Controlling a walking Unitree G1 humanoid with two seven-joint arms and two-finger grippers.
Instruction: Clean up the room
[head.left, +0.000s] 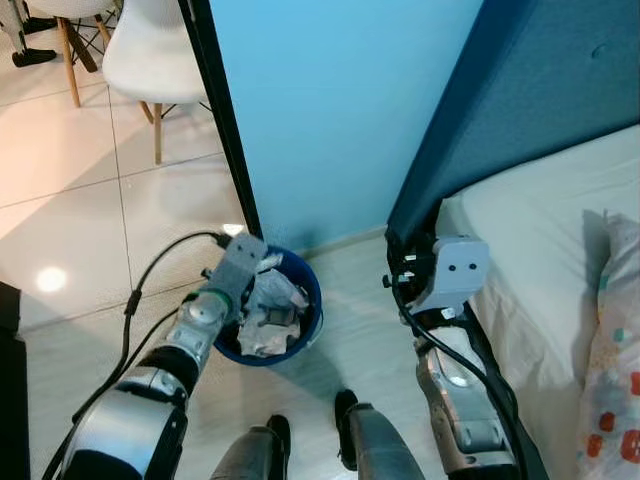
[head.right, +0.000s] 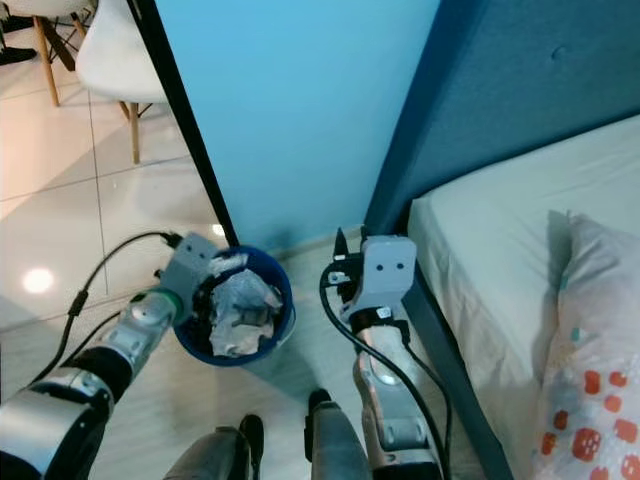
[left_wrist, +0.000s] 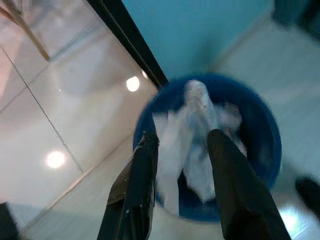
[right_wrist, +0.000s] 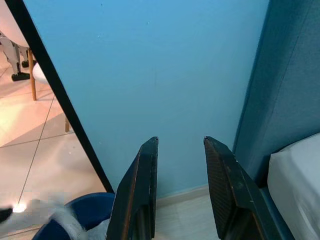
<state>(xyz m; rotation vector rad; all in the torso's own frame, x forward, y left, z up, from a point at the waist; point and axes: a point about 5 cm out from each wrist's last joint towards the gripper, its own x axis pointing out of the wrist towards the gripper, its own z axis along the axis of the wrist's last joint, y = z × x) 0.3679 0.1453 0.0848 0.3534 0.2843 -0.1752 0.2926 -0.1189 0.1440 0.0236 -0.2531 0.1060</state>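
Standing against the light-blue wall (head.left: 340, 110): 1 round blue plastic bin (head.left: 310, 300), filled with crumpled white paper (head.left: 272, 305). Left gripper (left_wrist: 181, 145) hangs over its rim, 2 black fingers parted, nothing held. Right gripper (right_wrist: 180, 145), fingers apart and empty, is raised beside the dark-blue padded headboard (head.left: 520, 90) of the white-sheeted bed (head.left: 540, 240).

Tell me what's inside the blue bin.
The blue bin holds crumpled white paper and wrappers, piled up to its rim. The left gripper hangs above with open jaws. Anything beneath the pile, and the bin's bottom, is covered.
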